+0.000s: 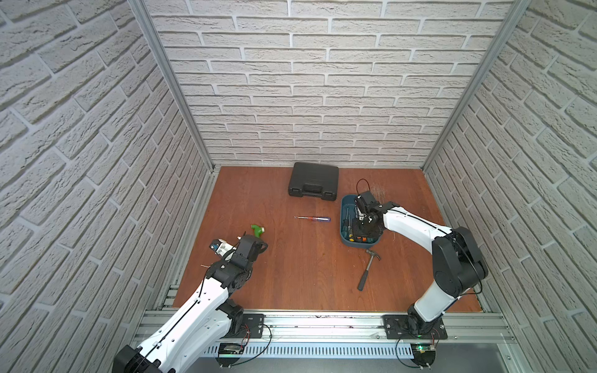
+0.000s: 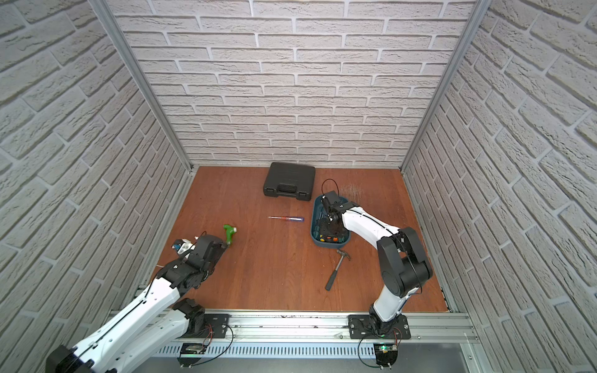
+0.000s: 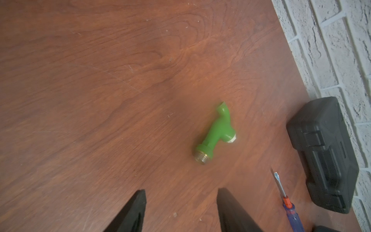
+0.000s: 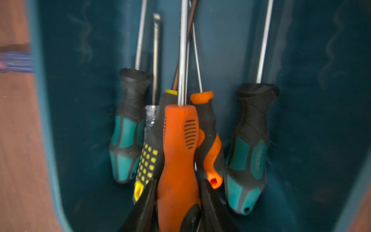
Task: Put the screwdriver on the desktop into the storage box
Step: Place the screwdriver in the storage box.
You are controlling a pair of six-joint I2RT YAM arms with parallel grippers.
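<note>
The orange-handled screwdriver (image 4: 178,160), plastic grip with black ribbing and a bright steel shaft, is inside the shallow teal-blue plastic storage box (image 4: 80,100), pinched at the handle by the right gripper (image 4: 178,182). Its black jaws press on either side of the grip, closed down to the handle's width. Whether the tool rests on the box floor cannot be told.

Around it in the box lie other screwdrivers, all with their shafts pointing the same way:
- two teal-and-black handled screwdrivers (image 4: 125,136)
- a black one with yellow dots (image 4: 148,160)
- a slimmer orange-and-black one (image 4: 208,140)

In both top views the box (image 1: 343,219) (image 2: 313,222) sits on the right, far part of the reddish-brown wood-grain surface (image 1: 290,274).

A blue-handled screwdriver with a red collar (image 1: 315,218) (image 2: 287,218) lies flat on the surface just left of the box. Its handle points toward the box and its tip points left.

A closed black hard case (image 1: 314,182) sits by the far wall. A steel claw hammer with a black grip (image 1: 368,268) lies near the box's near end.

On the left, a green plastic tap fitting (image 1: 257,230) (image 3: 215,132) lies on its side. The left gripper (image 3: 181,190) is just on its near side, jaws parted about halfway, nothing between them.
</note>
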